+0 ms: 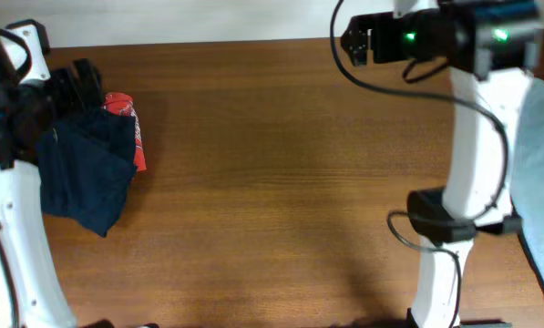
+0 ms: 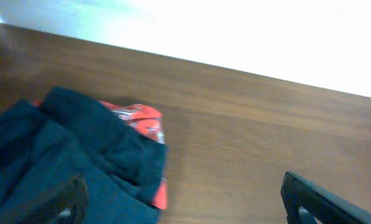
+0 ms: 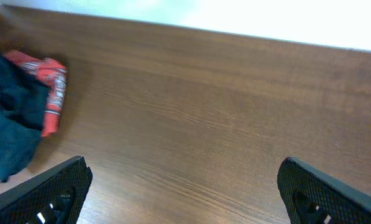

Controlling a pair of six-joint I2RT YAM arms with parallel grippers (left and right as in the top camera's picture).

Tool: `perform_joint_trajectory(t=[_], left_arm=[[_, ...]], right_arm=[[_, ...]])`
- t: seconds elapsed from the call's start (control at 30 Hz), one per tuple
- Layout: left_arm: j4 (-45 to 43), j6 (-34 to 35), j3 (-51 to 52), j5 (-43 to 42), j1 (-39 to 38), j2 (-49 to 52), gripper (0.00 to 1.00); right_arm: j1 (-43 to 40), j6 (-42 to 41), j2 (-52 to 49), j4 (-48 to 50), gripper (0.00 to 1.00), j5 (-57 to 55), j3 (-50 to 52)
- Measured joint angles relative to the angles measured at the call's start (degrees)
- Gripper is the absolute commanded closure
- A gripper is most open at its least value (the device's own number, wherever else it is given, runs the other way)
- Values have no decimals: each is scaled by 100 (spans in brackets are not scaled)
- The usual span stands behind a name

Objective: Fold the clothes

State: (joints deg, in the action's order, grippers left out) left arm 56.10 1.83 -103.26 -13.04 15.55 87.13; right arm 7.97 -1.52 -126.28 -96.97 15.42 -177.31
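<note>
The clothes [image 1: 87, 173] are a dark navy garment bunched in a heap at the table's left side, lying partly over a red shirt [image 1: 126, 114]. My left gripper [image 1: 82, 80] hovers at the heap's far edge. In the left wrist view it [image 2: 185, 211] is open, one finger [image 2: 64, 202] over the navy cloth [image 2: 61, 162] and the other over bare wood, with nothing between them. My right gripper [image 1: 352, 41] is raised at the far right, well away from the heap. It [image 3: 185, 193] stands open over bare table, with the navy cloth [image 3: 8, 124] far to its left.
The red shirt [image 2: 141, 121] with white lettering pokes out from under the navy heap. A pale grey-blue cloth [image 1: 540, 155] hangs at the right edge behind the right arm. The wooden table [image 1: 281, 182] stretches between the two arms.
</note>
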Motion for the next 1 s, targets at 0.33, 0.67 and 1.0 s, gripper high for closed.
perform_joint_trajectory(t=[0.33,0.67,1.0], left_arm=[[892,2,-15,-673,0,-656,1],[1040,2,-15,-715,0,-656,1],[1043,2,-15,-715,0,-656,1]], right_arm=[[114,-22,1364,0,1,-85,68],[114,-22,2603,0,1,-802,623],[114,-24,2570,0,1,-1115,734]])
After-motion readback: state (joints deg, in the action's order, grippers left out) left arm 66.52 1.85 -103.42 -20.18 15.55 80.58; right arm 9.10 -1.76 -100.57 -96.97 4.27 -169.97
